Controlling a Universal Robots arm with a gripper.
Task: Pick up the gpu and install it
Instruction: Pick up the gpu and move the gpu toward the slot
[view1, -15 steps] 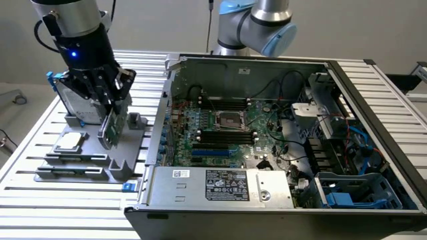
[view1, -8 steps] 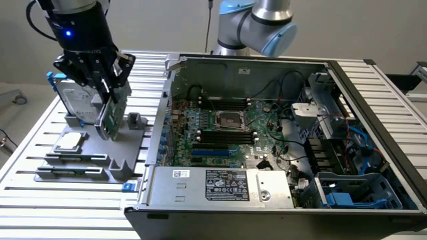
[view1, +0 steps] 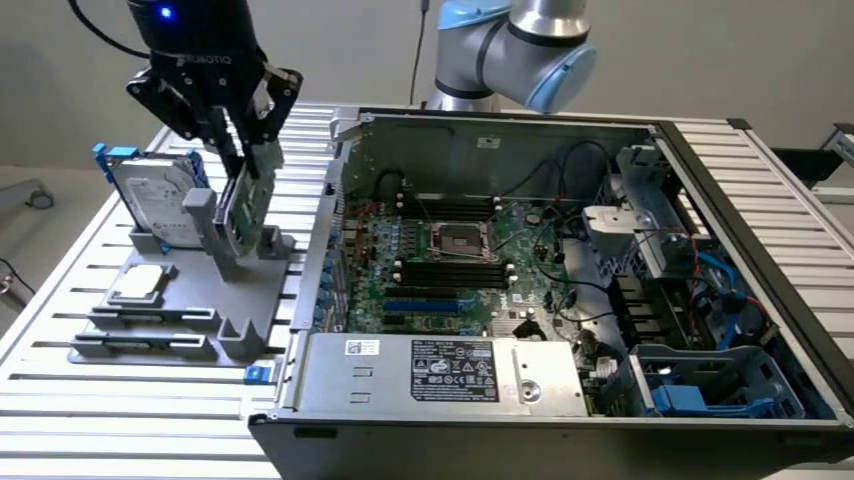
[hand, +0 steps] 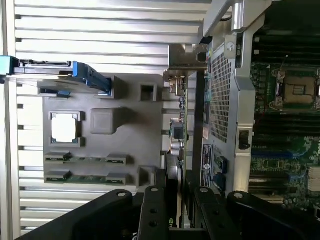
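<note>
Exterior view: the gpu (view1: 251, 195) stands upright on its edge over the grey plastic holder (view1: 174, 330) at the exterior view's left. It is a thin flat card with a green board face. The black gripper (view1: 247, 150) comes down from above, and its two fingers are closed narrowly on the card's upper edge. I cannot tell whether the card's lower edge rests in the holder's slot.

In the wrist view the gpu (hand: 177, 135) shows edge-on, with its bent grey metal bracket (hand: 187, 55) at the far end.

Just beside it on the holder stand a silver hard drive (view1: 154, 195) in a blue frame and a small square chip (view1: 144, 283). The open metal computer case (view1: 534, 300) lies alongside on a ribbed aluminium table (view1: 107, 410).
</note>
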